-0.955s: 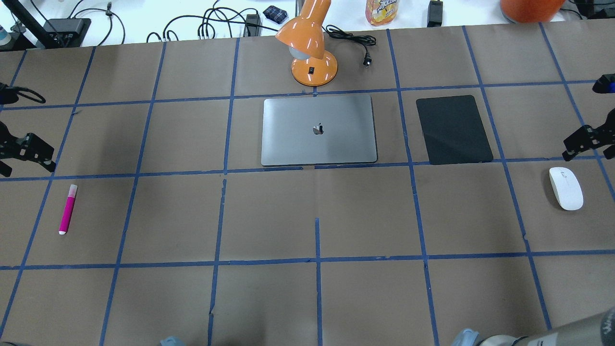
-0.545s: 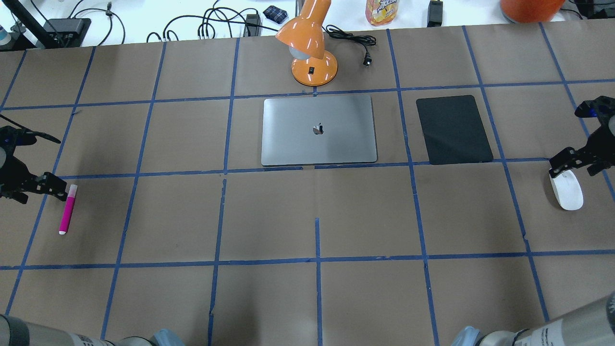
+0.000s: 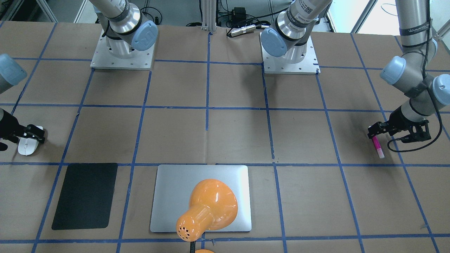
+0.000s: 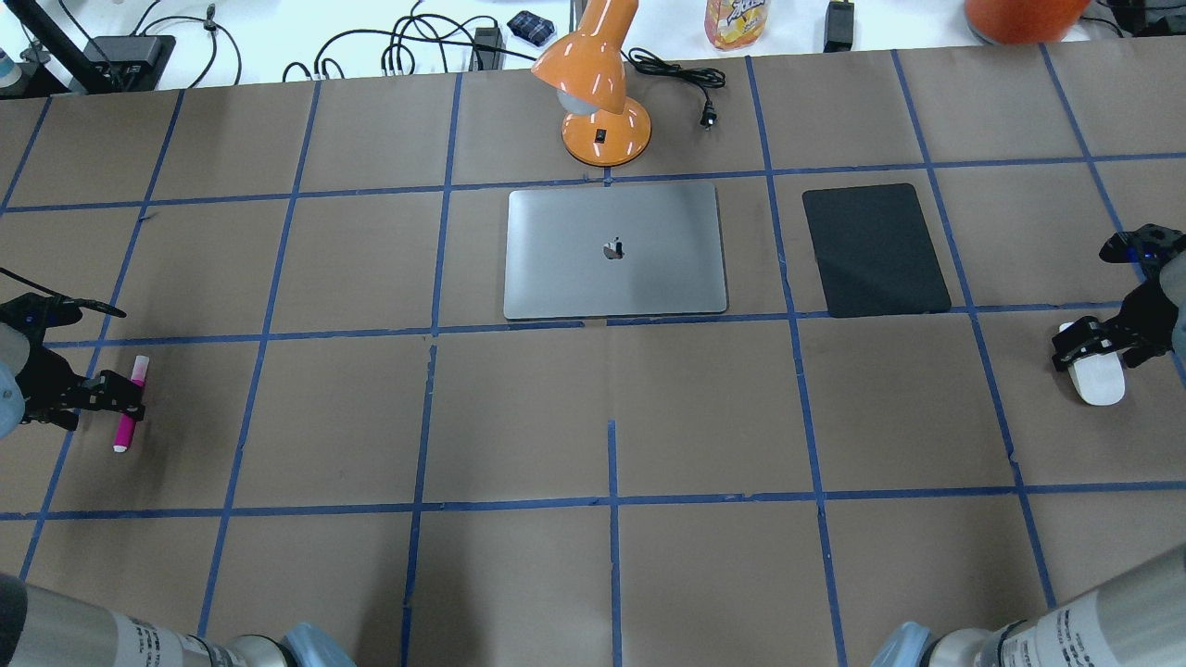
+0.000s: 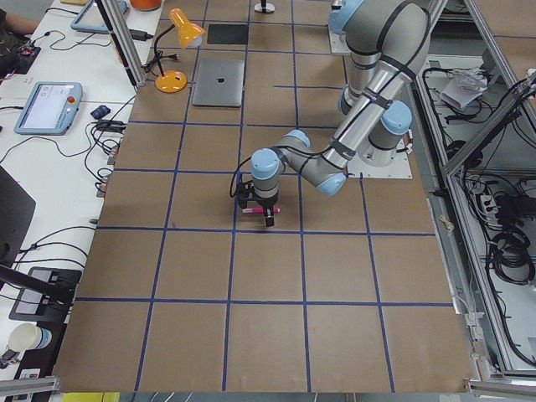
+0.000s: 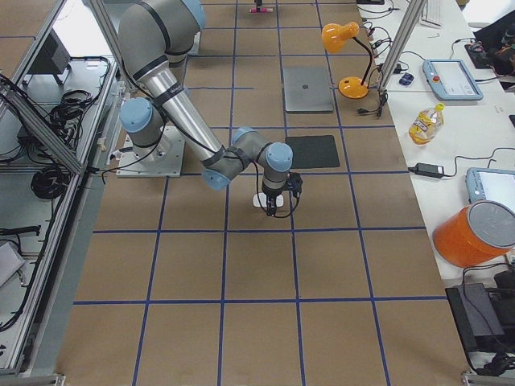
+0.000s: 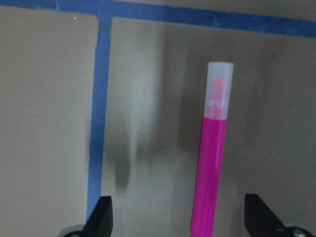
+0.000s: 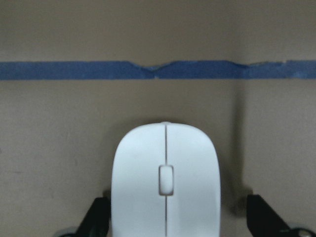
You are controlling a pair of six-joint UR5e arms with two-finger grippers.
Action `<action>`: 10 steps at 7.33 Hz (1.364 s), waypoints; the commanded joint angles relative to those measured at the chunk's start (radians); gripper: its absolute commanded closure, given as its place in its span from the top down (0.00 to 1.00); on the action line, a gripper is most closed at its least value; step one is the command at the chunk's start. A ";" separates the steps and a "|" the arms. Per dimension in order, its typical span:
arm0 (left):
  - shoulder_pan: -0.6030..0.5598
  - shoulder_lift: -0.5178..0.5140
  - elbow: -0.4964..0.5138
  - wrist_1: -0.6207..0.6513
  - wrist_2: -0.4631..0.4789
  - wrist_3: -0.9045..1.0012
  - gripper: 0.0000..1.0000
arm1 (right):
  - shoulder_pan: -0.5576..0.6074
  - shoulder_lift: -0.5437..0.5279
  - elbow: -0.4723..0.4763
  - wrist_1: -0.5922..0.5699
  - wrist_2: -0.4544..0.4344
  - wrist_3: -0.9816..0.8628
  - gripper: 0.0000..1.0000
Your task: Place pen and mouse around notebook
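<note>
Looking from the front, the notebook (image 3: 165,196) is seen flat on the table (image 3: 225,133), partly hidden by an orange lamp (image 3: 211,207), with a black mat (image 3: 84,195) at its 9 o'clock. The mouse (image 3: 25,148) is found far off at 10 o'clock, under the right gripper (image 3: 32,134). The pen (image 3: 378,147) is found far off at 2 o'clock, under the left gripper (image 3: 378,130). From overhead, the pen is seen at the notebook's 8 o'clock and the mouse at its 4 o'clock, both well apart from it. In the left wrist view, the fingers (image 7: 102,217) are spread wide apart, and the pen is seen between them, touched by neither. In the right wrist view, the fingers (image 8: 259,217) are spread apart on both sides of the mouse; whether it is touched cannot be told.
</note>
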 commanded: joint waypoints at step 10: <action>-0.153 0.142 0.002 -0.120 0.048 -0.217 0.00 | 0.190 -0.013 -0.178 0.056 -0.017 0.126 0.58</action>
